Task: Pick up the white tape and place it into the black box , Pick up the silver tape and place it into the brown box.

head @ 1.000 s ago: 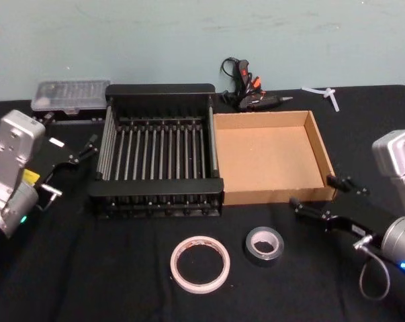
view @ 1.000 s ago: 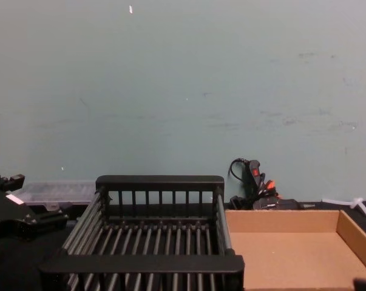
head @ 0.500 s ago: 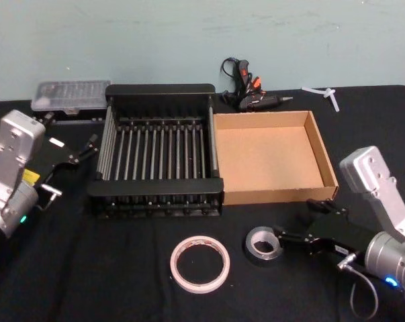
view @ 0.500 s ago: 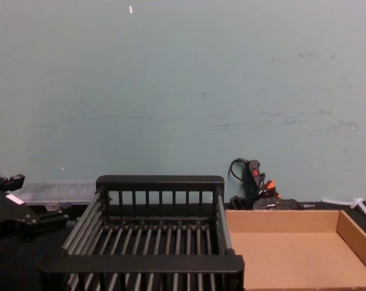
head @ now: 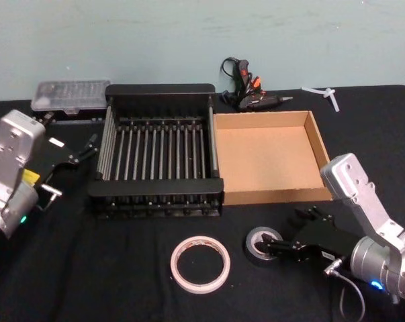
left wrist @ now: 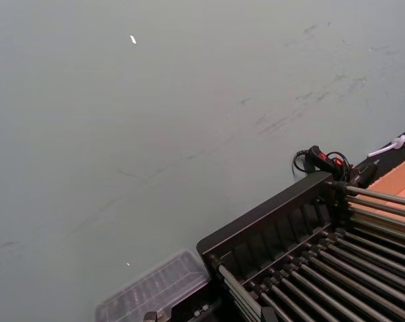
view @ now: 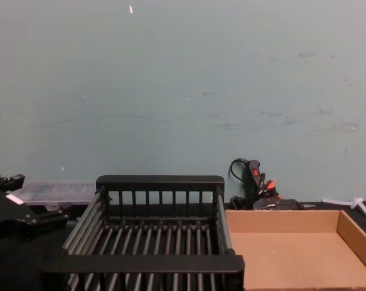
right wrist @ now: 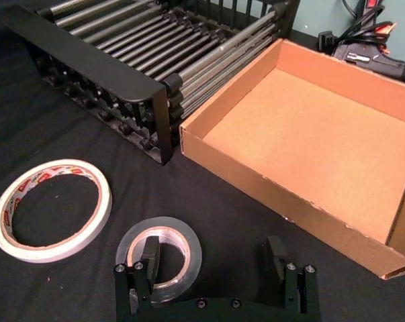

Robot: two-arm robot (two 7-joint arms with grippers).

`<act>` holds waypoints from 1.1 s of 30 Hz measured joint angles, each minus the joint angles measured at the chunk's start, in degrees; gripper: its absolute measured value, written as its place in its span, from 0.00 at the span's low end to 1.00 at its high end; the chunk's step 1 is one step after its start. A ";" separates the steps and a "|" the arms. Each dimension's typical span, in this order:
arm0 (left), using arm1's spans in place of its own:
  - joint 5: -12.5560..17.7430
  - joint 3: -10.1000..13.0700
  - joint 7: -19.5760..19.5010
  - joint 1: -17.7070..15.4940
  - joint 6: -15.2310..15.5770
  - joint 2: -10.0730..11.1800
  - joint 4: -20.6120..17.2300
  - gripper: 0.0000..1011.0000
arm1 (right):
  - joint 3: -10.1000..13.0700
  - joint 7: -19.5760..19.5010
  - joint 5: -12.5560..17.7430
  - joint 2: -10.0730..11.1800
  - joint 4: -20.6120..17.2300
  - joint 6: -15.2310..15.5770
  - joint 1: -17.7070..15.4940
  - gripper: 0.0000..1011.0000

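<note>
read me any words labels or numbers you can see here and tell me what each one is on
No text is clear enough to quote.
White tape: red printed marks around its face, too small to read.
Left arm: a yellow sticker, nothing legible on it.
Silver tape, black box, brown box: no print visible.

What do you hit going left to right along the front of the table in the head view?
White tape → silver tape → right gripper, open, one finger in the roll's hole. Behind them: left gripper → black box → brown box.
</note>
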 joint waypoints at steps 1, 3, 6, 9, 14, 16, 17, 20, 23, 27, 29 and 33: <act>0.00 0.00 0.00 0.00 0.00 0.00 0.00 0.99 | -0.08 0.04 -0.32 -0.28 0.26 0.10 0.09 0.99; 0.00 0.00 0.00 0.00 0.00 0.00 0.00 0.99 | -0.12 0.08 -0.62 -0.52 0.49 0.18 0.20 0.99; 0.00 0.00 0.00 0.00 0.00 0.00 0.00 0.99 | -0.17 0.19 -1.14 -0.96 0.86 0.31 0.32 0.99; 0.00 0.00 0.00 0.00 0.00 0.00 0.00 0.99 | -0.18 0.36 -1.66 -1.37 1.13 0.42 0.36 0.99; 0.00 0.00 0.00 0.00 0.00 0.00 0.00 0.99 | -0.11 0.54 -2.30 -1.95 1.55 0.58 0.34 0.99; 0.00 0.00 0.00 0.00 0.00 0.00 0.00 0.99 | 0.03 0.62 -2.59 -2.25 1.74 0.68 0.32 0.99; 0.00 0.00 0.00 0.00 0.00 0.00 0.00 0.99 | 0.14 0.68 -2.77 -2.48 1.89 0.71 0.32 0.99; 0.00 0.00 0.00 0.00 0.00 0.00 0.00 0.99 | 0.39 0.83 -3.12 -2.84 2.10 0.76 0.31 0.99; 0.00 0.00 0.00 0.00 0.00 0.00 0.00 0.99 | 0.63 0.97 -3.58 -3.09 2.17 0.73 0.29 0.99; 0.00 0.00 0.00 0.00 0.00 0.00 0.00 0.99 | 0.63 0.97 -3.55 -3.06 2.16 0.73 0.28 0.99; 0.00 0.00 0.00 0.00 0.00 0.00 0.00 0.99 | 0.63 0.97 -3.54 -3.04 2.15 0.72 0.27 0.99; 0.00 0.00 0.00 0.00 0.00 0.00 0.00 0.99 | 0.63 0.95 -3.49 -2.99 2.11 0.71 0.25 0.99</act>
